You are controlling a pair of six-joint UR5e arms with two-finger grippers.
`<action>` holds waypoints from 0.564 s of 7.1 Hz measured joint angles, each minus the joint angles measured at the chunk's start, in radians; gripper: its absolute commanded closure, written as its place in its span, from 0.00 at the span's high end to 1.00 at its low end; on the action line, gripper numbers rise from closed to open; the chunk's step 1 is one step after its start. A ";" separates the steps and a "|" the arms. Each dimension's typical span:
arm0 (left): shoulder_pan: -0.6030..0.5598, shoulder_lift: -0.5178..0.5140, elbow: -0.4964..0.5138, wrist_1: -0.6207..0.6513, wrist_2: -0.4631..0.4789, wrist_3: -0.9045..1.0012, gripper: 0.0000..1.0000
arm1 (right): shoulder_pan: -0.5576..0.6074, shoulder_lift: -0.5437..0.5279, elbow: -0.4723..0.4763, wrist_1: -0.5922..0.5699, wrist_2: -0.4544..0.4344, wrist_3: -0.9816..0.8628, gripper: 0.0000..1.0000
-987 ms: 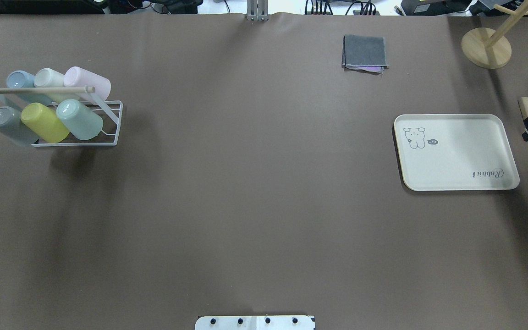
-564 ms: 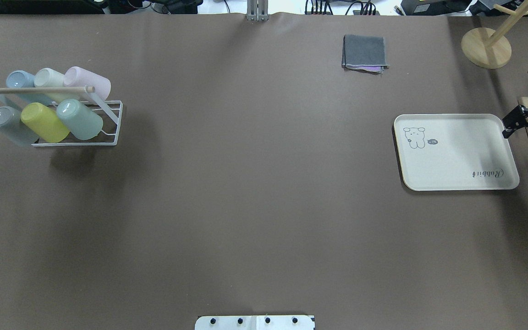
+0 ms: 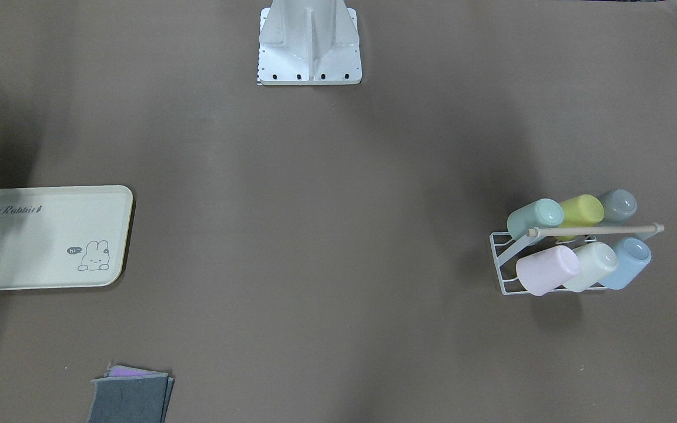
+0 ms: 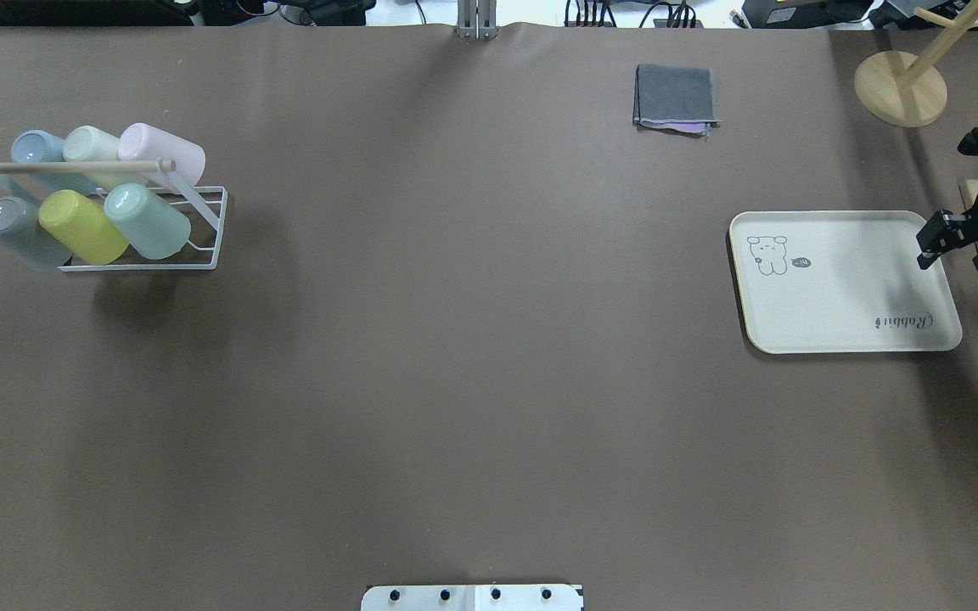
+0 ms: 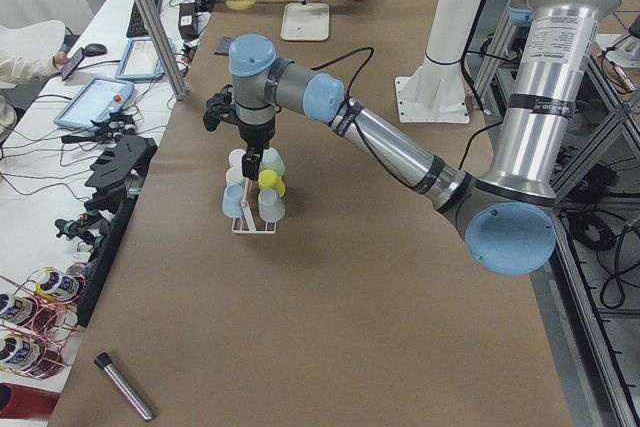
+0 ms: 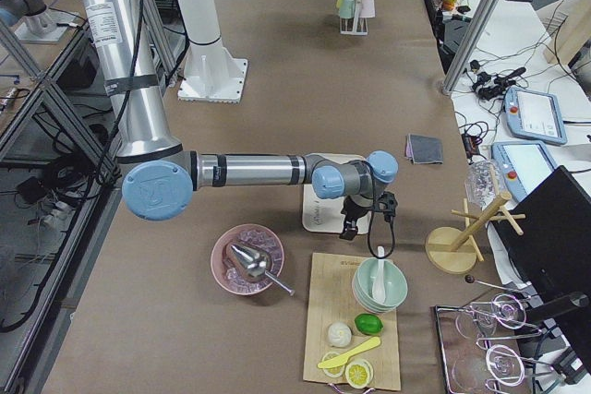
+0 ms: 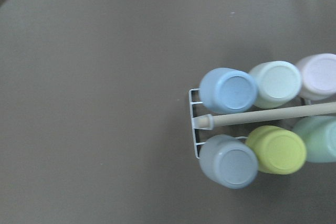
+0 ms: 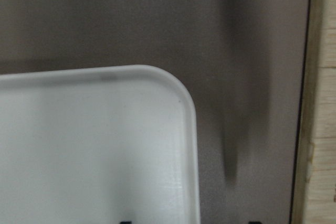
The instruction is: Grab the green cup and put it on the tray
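The green cup (image 4: 147, 221) lies tilted in the front row of a white wire rack (image 4: 205, 255) at the far left, next to a yellow-green cup (image 4: 81, 227). It also shows in the front-facing view (image 3: 533, 218) and at the right edge of the left wrist view (image 7: 319, 139). The cream tray (image 4: 845, 297) with the "Rabbit" script lies at the right. My right gripper (image 4: 930, 246) hangs over the tray's far right corner (image 8: 173, 85), with its fingertips apart and empty. My left gripper (image 5: 251, 159) hangs high over the rack; I cannot tell whether it is open.
Grey, blue, cream and pink cups fill the rest of the rack under a wooden bar (image 4: 73, 167). A folded grey cloth (image 4: 676, 98) lies at the back. A wooden mug tree (image 4: 901, 89) stands behind the tray, and a cutting board (image 6: 355, 320) with bowls right of it.
My right gripper has moved in from the right edge, leftward, to the tray's far right corner. The cups and the tray have not moved.
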 measured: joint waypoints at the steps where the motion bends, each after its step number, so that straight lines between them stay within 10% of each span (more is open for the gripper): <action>1: 0.056 -0.083 -0.022 0.106 0.035 0.033 0.98 | 0.000 -0.003 -0.001 0.001 0.000 -0.003 0.67; 4: 0.332 -0.162 -0.196 0.153 0.314 0.286 0.98 | -0.001 -0.008 -0.020 0.002 0.001 -0.004 0.58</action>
